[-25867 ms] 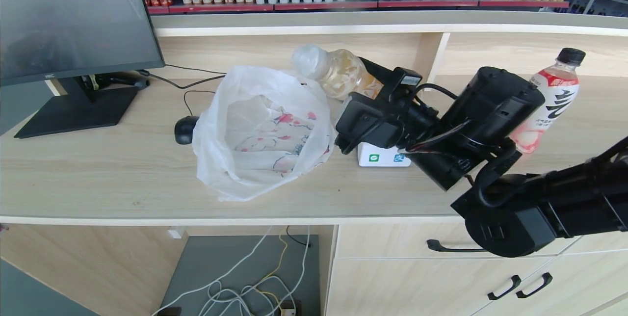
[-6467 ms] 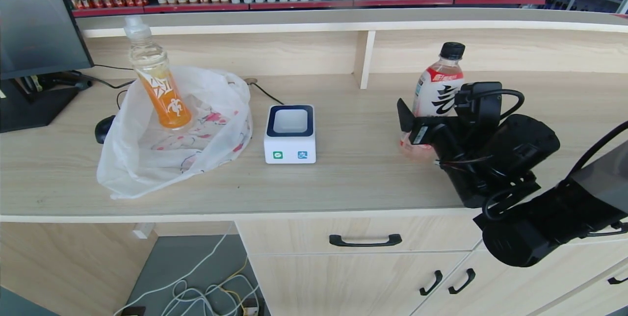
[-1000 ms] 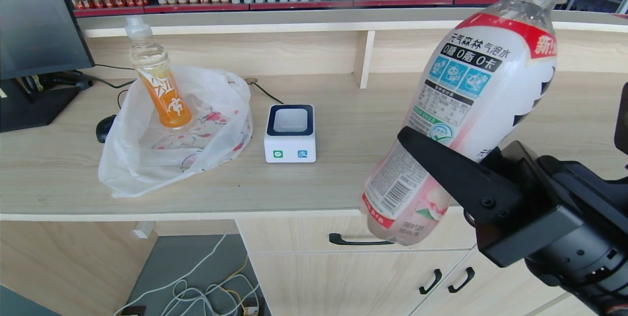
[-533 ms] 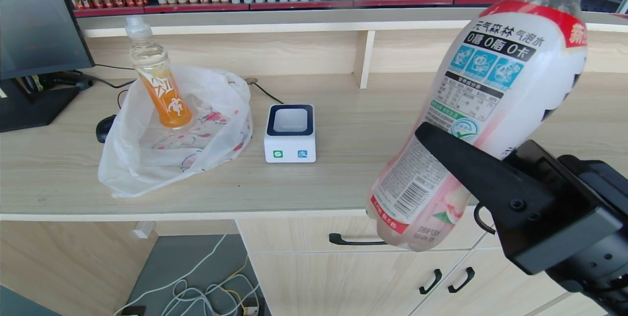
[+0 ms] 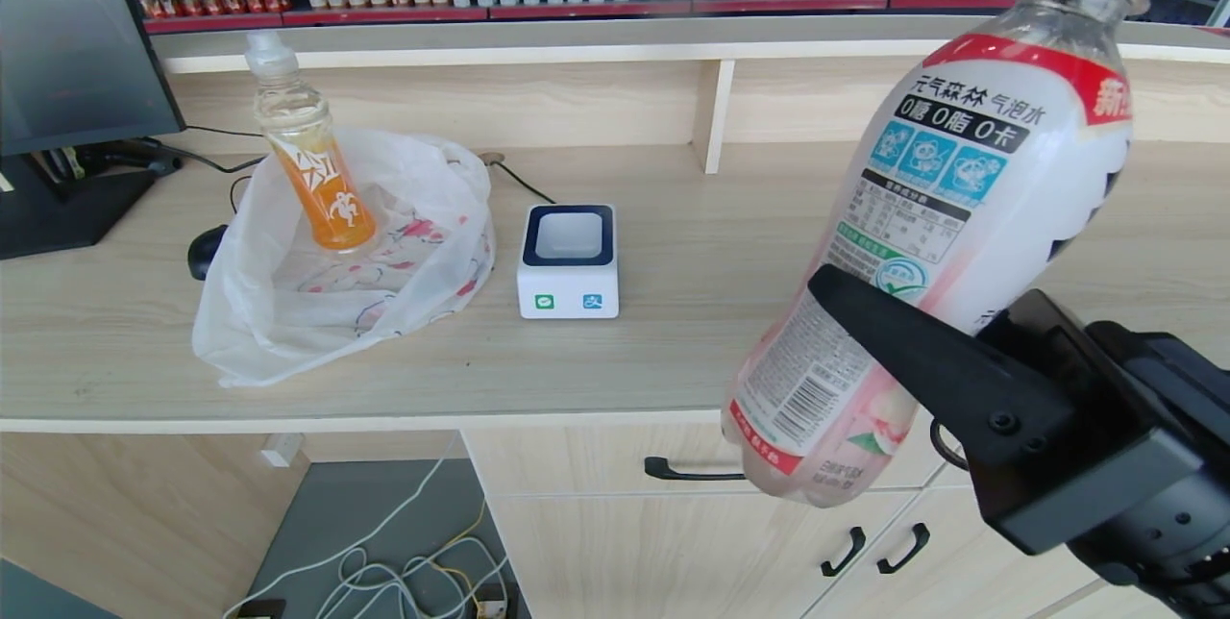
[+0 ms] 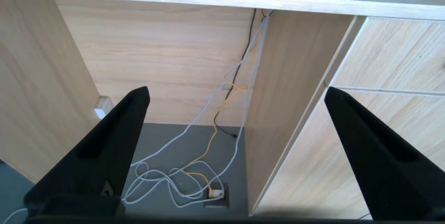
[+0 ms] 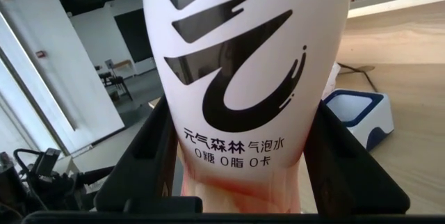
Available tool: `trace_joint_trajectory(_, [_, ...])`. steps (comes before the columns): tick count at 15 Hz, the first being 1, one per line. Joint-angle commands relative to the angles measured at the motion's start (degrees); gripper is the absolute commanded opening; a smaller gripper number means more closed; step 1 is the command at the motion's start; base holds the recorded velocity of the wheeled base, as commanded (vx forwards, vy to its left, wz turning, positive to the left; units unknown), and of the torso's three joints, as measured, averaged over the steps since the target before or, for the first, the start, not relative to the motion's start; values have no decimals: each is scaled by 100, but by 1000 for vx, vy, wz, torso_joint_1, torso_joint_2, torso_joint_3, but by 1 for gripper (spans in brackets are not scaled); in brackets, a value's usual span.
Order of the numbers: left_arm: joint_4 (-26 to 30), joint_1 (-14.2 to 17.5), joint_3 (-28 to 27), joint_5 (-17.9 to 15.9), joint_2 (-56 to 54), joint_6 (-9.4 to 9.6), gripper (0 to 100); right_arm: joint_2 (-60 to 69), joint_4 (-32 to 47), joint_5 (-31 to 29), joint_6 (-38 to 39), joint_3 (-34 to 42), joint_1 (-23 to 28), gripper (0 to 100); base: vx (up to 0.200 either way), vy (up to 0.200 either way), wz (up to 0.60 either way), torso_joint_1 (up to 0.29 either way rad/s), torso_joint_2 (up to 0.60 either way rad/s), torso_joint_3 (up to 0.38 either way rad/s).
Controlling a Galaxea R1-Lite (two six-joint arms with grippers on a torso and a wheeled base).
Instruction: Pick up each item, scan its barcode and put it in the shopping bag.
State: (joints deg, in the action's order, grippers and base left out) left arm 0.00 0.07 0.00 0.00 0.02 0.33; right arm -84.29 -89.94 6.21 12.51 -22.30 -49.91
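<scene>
My right gripper is shut on a pink-and-white bottle with a black cap and holds it tilted in the air, over the counter's front edge at the right. The bottle's barcode faces the head camera. In the right wrist view the bottle sits between both fingers. A white scanner with a dark blue rim stands on the counter. To its left, the white shopping bag holds an upright orange bottle. My left gripper hangs open in front of the counter.
A monitor on its stand and a black mouse are at the counter's left end. A vertical divider rises behind the scanner. Drawers with black handles lie under the counter. Loose cables lie on the floor.
Six seconds ago the pink bottle stood on the counter; it is now lifted in my right gripper. Over the last second it drifted down and slightly left.
</scene>
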Motion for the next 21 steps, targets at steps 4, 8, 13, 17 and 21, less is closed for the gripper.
trace_joint_trajectory(4, [0, 1, 0, 0, -2, 2, 100, -299, -6, -181, -556, 76, 95, 0, 0, 0, 0, 0, 0, 0])
trace_joint_trajectory(8, [0, 1, 0, 0, -2, 2, 100, -818, -6, -656, -899, -82, 201, 0, 0, 0, 0, 0, 0, 0])
trace_joint_trajectory(13, [0, 1, 0, 0, -2, 2, 100, -1248, -6, -2009, -1717, -548, 227, 0, 0, 0, 0, 0, 0, 0])
trace_joint_trajectory(17, [0, -7, 0, 0, -2, 11, 100, -1354, -6, -2827, -2244, -978, 675, 0, 0, 0, 0, 0, 0, 0])
trace_joint_trajectory(21, [0, -7, 0, 0, -2, 2, 100, -1696, -6, -2862, -2560, -1471, 693, 0, 0, 0, 0, 0, 0, 0])
